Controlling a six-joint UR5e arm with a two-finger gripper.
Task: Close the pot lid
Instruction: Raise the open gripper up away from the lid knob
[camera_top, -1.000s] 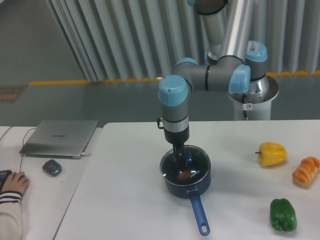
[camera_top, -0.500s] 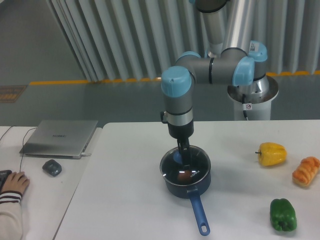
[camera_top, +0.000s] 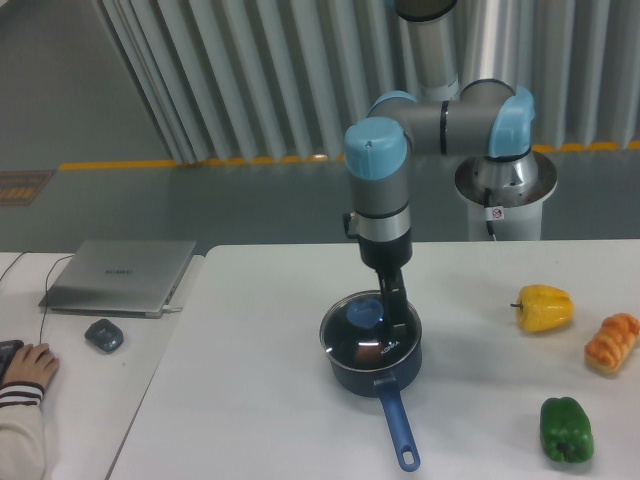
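The gripper (camera_top: 392, 300) is right above the pot's back-right edge, hanging off the grey arm with light-blue joint caps (camera_top: 378, 160). Its dark fingers have nothing between them, but honestly they're too small and dark here to call beyond that, so I can't tell if it's open or closed. It sits just beside the lid's blue knob, and whether it actually touches the knob is unclear.

The round clear glass lid with the thin metal rim and small blue knob (camera_top: 364, 313) is lying on the small round dark navy saucepan (camera_top: 371, 350), covering its mouth. You can see something reddish-brown inside through the glass. The pot's long straight blue handle (camera_top: 398, 425) points toward the camera, and the pot sits around the middle of the white surface (camera_top: 250, 400).

Off to the right, well apart from the pot: a yellow bell pepper (camera_top: 544, 307), an orange bread-looking thing (camera_top: 611, 342) at the edge, and a green bell pepper (camera_top: 566, 429) nearer the front. On the left there's a closed grey laptop (camera_top: 120, 275), a dark mouse (camera_top: 104, 335), and somebody's hand (camera_top: 30, 365) in the corner.
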